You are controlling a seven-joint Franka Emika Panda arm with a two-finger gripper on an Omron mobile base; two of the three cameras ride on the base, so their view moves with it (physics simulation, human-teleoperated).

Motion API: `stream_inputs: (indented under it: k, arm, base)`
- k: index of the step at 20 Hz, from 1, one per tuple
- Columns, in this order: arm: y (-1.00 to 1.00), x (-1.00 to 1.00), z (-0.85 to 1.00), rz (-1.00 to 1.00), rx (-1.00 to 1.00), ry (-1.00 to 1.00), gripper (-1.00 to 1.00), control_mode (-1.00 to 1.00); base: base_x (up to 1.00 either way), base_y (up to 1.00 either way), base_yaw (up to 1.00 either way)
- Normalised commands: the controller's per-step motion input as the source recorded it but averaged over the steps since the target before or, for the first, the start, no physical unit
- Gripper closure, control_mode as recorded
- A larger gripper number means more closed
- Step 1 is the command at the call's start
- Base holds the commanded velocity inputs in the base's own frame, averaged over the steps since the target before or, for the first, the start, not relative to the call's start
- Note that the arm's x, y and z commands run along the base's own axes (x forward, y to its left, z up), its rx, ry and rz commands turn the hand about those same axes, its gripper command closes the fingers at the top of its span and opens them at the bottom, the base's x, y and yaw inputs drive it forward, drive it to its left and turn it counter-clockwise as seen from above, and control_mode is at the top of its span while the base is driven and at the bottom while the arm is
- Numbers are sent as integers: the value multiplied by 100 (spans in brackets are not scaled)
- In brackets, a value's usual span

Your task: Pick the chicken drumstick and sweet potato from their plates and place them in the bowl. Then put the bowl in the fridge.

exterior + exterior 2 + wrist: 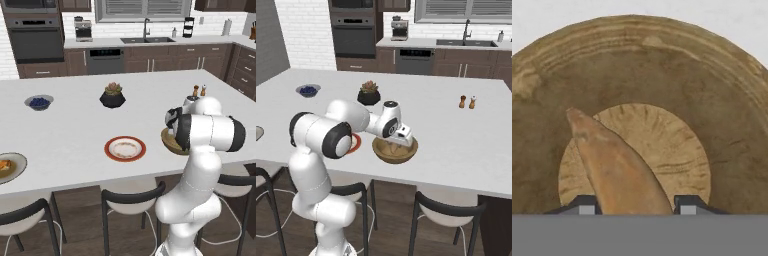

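Gripper (634,210) grips the sweet potato (619,170) between its 2 fingers, hanging over the middle of the bowl (395,149) so a release lands it inside. Chicken drumstick (4,164) sits on the grey-green plate (12,169) far along the counter (75,130); red-rimmed plate (125,148) is bare.

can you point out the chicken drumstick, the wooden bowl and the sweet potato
chicken drumstick (619,170): left base view, its orange top, on the grey-green plate.
wooden bowl (395,155): right base view, its outer front wall.
sweet potato (4,164): hand view, middle of its tan body.
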Motion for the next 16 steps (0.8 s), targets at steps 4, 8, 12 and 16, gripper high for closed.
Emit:
stream_inputs:
  k: [4,8,12,16]
  arm:
    - [0,5,-5,0,0,0,-100,-100]
    - [0,0,12,-5,0,0,-100,-100]
    - [0,-49,72,-6,3,0,-100,-100]
    - [3,-100,100,-6,8,0,-100,-100]
  base:
    - [0,0,0]
    - [0,0,0]
    - [0,0,0]
    - [0,0,0]
